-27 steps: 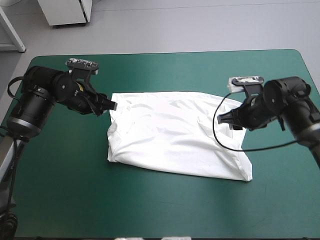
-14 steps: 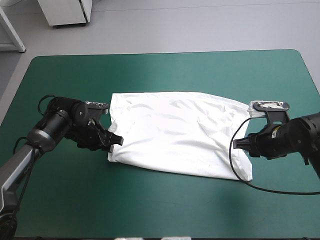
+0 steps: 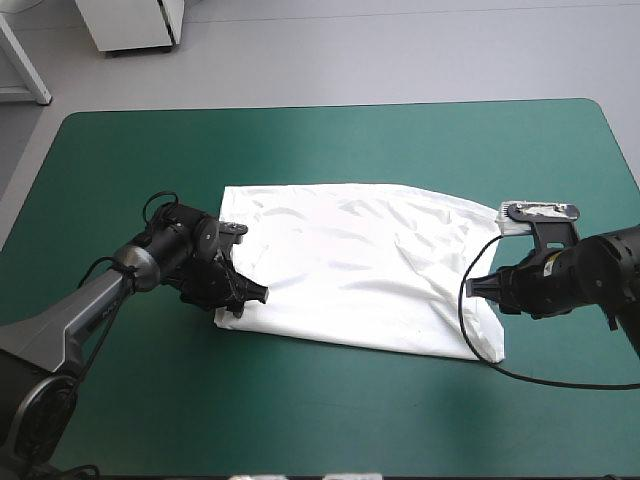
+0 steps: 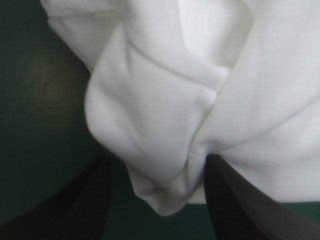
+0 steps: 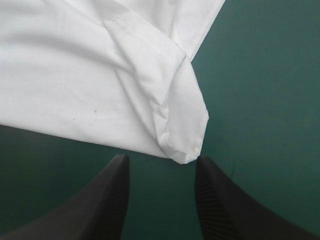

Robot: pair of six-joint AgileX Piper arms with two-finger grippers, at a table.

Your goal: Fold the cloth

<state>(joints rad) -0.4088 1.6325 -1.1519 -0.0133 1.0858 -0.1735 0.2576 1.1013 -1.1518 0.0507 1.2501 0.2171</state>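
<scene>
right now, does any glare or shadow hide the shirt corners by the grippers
High view: even light, no harsh glare; the T-shirt shows only soft crease shading. Left wrist view: bright cloth, shaded folds, corner plain within the open left gripper. Right wrist view: corner lit ahead of the right gripper, thin shadow beneath.

Robotics lab or test bay. Evidence: table (image 3: 400, 140) with teal-green cover; black left arm (image 3: 90, 302) entering at 8 o'clock, black right arm (image 3: 600, 275) at 3 o'clock; bare grey floor (image 3: 400, 50) past the far edge at 12 o'clock; white cabinet (image 3: 130, 25) at 11 o'clock, white frame leg (image 3: 22, 60) at 10 o'clock.
</scene>
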